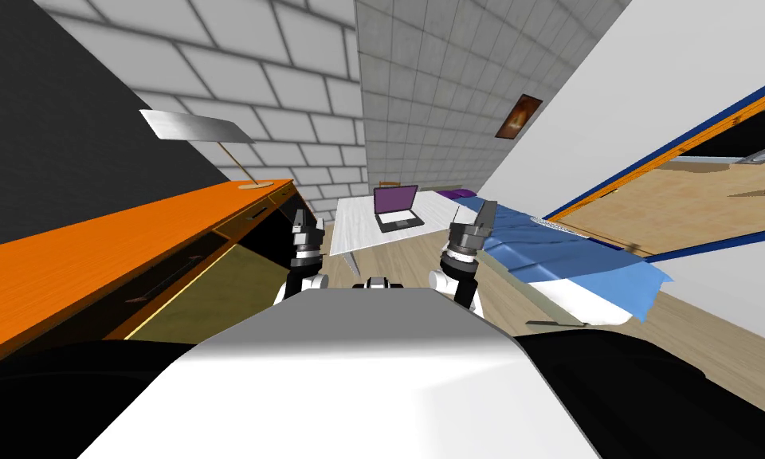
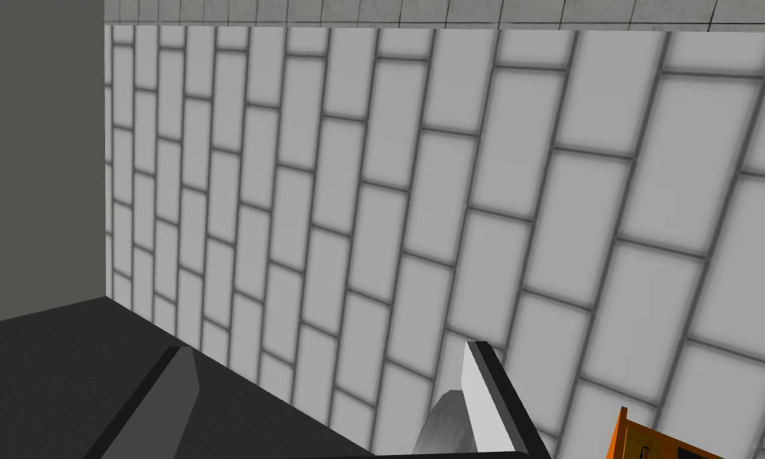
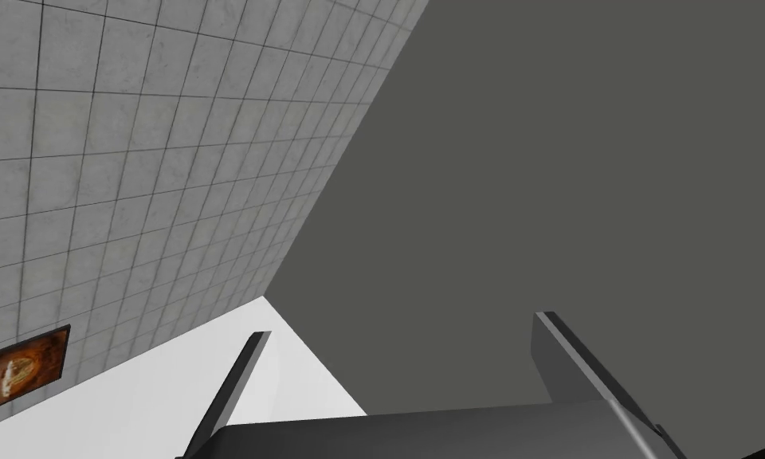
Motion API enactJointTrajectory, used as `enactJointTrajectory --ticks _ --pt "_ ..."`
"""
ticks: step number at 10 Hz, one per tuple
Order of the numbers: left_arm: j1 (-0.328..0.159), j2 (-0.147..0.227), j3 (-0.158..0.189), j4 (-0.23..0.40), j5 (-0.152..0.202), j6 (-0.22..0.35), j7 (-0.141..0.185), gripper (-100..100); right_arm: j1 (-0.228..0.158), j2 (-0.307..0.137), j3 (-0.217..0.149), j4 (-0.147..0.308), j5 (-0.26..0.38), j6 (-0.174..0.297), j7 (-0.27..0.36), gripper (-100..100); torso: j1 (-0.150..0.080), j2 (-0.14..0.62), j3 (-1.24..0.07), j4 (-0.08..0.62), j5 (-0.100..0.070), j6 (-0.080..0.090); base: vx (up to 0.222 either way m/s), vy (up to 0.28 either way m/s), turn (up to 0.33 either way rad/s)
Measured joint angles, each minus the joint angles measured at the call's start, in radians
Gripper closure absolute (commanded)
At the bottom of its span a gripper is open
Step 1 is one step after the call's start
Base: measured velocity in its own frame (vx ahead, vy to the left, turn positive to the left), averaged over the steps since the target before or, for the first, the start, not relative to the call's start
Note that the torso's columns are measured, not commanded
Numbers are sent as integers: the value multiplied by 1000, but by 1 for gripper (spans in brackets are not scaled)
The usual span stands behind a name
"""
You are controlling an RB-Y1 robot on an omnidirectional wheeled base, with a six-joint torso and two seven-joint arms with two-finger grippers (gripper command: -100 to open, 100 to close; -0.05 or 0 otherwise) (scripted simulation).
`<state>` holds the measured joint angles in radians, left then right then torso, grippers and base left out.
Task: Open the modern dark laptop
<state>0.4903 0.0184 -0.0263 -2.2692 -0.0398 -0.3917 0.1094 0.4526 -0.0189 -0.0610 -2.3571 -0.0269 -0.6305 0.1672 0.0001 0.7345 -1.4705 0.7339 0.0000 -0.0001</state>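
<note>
A dark laptop [image 1: 398,209] with a purple screen stands on a white table [image 1: 355,231] ahead of me, its lid raised and its keyboard showing. Both arms are held up in front of my chest, well short of the table. My left gripper [image 1: 307,222] is open with nothing between its fingers [image 2: 484,398]. My right gripper [image 1: 474,219] is open too, its fingers [image 3: 568,362] apart and empty.
A long orange desk [image 1: 94,263] with dark drawers runs along my left, with a lamp [image 1: 205,131] at its far end. A bed with a blue cover [image 1: 564,255] lies on my right. Wooden floor [image 1: 405,263] leads to the table. A purple cushion [image 1: 457,194] lies beyond it.
</note>
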Motion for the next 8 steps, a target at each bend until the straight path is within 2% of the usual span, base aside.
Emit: enactJointTrajectory --ticks 3,5,8 --pt "0 0 0 0 0 0 0 0 -2 -83 -30 46 30 24 28 -100 0 3 -6 4 0 0 4 4 156" --pt "0 0 0 0 0 0 0 0 -3 -135 -60 105 60 36 58 -100 0 3 -6 4 0 0 8 2 222" --pt "0 0 0 0 0 0 0 0 6 -196 -104 164 106 68 105 -100 0 4 -5 4 0 0 8 2 142"
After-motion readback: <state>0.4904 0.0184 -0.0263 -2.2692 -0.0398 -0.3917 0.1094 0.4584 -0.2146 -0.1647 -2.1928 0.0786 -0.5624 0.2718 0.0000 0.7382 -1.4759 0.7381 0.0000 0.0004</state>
